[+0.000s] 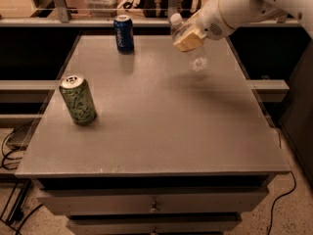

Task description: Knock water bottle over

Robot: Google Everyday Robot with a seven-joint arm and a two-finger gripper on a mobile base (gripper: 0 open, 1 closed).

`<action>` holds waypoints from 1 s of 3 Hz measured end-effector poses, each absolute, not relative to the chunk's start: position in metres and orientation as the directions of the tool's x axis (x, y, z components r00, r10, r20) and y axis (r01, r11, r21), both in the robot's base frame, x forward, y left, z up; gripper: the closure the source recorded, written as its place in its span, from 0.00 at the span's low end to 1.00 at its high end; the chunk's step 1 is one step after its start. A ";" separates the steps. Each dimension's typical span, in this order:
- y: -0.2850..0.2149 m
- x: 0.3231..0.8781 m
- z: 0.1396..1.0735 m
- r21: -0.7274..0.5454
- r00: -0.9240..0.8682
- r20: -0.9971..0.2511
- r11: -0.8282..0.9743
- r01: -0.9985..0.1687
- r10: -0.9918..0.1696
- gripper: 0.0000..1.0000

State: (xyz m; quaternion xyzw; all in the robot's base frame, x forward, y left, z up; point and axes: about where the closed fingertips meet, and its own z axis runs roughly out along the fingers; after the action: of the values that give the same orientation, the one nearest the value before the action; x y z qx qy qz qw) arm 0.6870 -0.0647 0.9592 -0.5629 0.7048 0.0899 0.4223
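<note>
Clear water bottle [197, 59] in hand [186, 40]

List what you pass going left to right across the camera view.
Green patterned can → blue can → water bottle. The gripper overlaps the bottle over the table's far right part, so it takes no separate place.

I see a grey table [161, 131] with drawers [122, 202] on speckled floor [293, 219], the gripper [188, 39] over its far right.
</note>
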 end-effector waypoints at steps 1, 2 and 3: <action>-0.084 0.680 0.960 -0.448 -0.012 -0.553 0.309 -0.839 -0.833 1.00; -0.093 0.671 0.940 -0.504 -0.002 -0.349 0.190 -0.842 -0.937 0.82; -0.101 0.661 0.909 -0.490 0.008 -0.166 0.076 -0.869 -0.986 0.59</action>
State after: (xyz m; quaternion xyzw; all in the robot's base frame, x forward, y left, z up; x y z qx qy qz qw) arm 0.6615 -0.1014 0.9091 -0.6685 0.6935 -0.1231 0.2386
